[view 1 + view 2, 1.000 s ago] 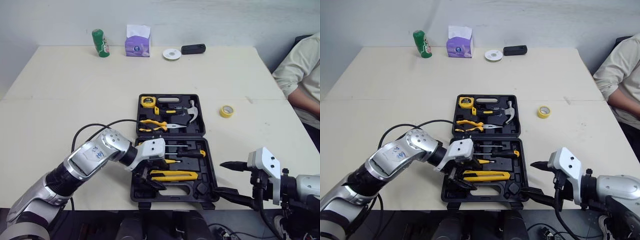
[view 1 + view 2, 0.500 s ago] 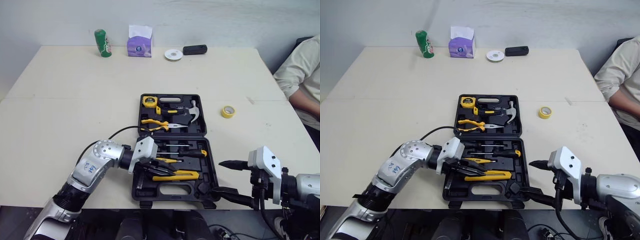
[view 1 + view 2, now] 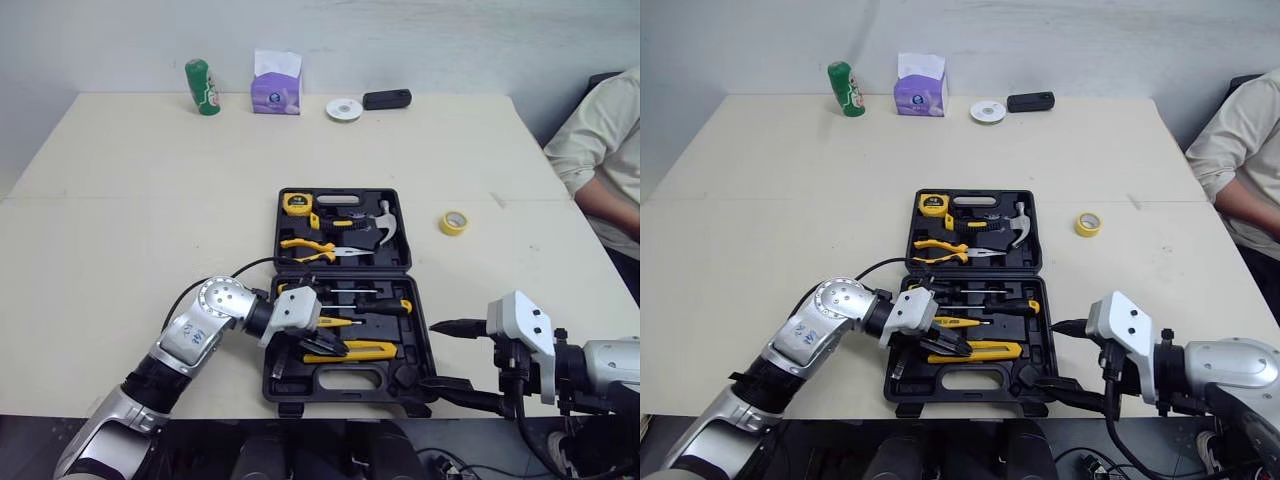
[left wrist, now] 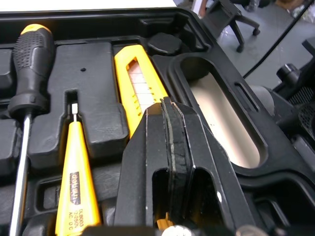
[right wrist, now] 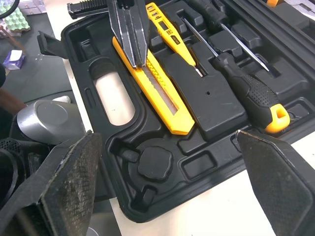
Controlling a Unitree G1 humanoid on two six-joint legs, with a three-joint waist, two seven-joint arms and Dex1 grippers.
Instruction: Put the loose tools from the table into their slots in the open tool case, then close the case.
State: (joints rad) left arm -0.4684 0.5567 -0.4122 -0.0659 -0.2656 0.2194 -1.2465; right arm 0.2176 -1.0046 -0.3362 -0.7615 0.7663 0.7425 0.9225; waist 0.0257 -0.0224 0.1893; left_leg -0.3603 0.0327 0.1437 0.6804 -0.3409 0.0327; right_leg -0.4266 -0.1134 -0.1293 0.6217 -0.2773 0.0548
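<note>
Left wrist view has the left claw [image 4: 167, 104] shut tight with nothing between its fingers, tips down on the yellow utility knife [image 4: 129, 64], which lies in its slot in the near half of the tool case [image 3: 345, 397]; the right claw [image 3: 432, 354] hangs wide open at the case's near right corner. Packing looks nearly done: screwdriver [image 3: 375, 307], pliers [image 3: 310, 247], hammer [image 3: 385, 225] and tape measure [image 3: 296, 203] sit in place; left, I judge, are perhaps the yellow tape roll [image 3: 454, 222] on the worktop [image 3: 150, 200], then closing the lid.
</note>
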